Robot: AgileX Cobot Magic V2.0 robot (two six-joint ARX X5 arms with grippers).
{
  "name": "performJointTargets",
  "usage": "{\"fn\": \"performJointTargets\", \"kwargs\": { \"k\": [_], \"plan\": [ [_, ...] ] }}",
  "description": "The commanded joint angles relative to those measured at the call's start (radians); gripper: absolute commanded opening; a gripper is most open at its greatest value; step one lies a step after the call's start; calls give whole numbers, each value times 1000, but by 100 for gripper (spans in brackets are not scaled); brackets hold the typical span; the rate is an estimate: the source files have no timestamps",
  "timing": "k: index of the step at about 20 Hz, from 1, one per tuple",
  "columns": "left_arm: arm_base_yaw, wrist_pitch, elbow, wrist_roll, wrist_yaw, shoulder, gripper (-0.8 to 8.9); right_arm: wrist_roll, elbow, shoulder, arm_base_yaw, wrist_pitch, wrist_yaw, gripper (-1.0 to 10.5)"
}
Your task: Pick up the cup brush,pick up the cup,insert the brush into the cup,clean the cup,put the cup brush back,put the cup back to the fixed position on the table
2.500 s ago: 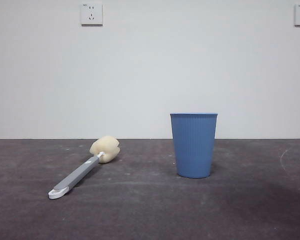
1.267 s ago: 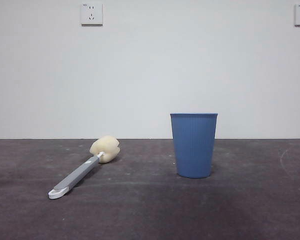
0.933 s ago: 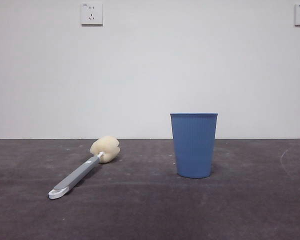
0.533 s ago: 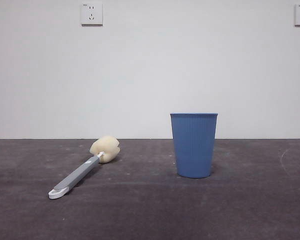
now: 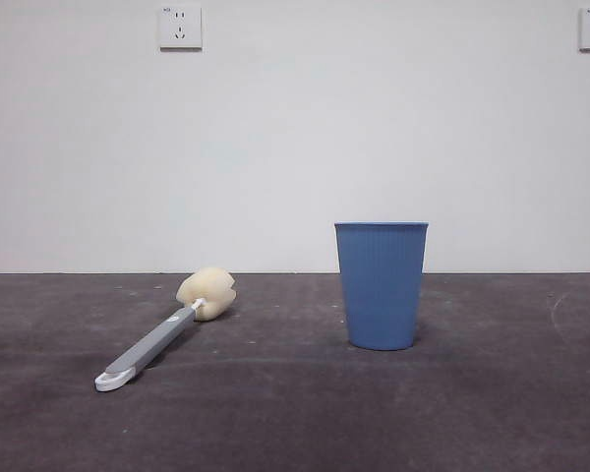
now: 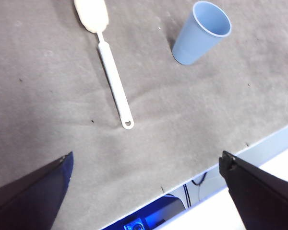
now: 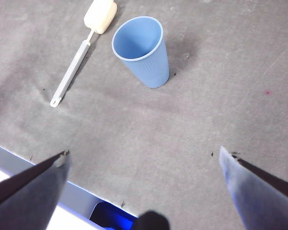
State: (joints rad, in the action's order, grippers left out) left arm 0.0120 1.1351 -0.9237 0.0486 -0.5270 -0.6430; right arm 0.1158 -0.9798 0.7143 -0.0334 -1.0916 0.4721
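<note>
Left gripper [image 6: 146,191] and right gripper [image 7: 144,184] both high above the table [image 5: 472,413], jaws spread wide, nothing held. Cup [image 5: 381,285] upright on the table, mouth up. Cup brush [image 5: 164,331] lies flat, well apart from the cup, sponge head nearer the cup than the looped end.

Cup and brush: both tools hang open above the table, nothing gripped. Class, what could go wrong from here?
1. The brush lies flat with a slim handle; the left tool might scrape the table or pinch off-centre, so the brush swings.
2. The cup stands upright, narrow at its base; a sideways nudge from the right tool could tip it.
</note>
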Motion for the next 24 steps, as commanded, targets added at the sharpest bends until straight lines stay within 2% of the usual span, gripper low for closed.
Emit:
{"fn": "performJointTargets", "kwargs": {
  "k": [1, 7, 16, 21, 24],
  "plan": [
    [16, -18, -1, 5, -4, -16, 602, 4, -1, -1, -7, 7, 2, 567],
    [150, -120, -1, -27, 7, -165, 601, 4, -1, 6, -9, 10, 2, 567],
    [432, -333, -1, -162, 320, -431, 601, 3, -1, 6, -9, 10, 2, 567],
    [516, -423, -1, -228, 482, -605, 596, -4, -1, 6, -9, 10, 2, 567],
    [526, -462, -1, -246, 512, -748, 596, -4, -1, 6, -9, 10, 2, 567]
  ]
}}
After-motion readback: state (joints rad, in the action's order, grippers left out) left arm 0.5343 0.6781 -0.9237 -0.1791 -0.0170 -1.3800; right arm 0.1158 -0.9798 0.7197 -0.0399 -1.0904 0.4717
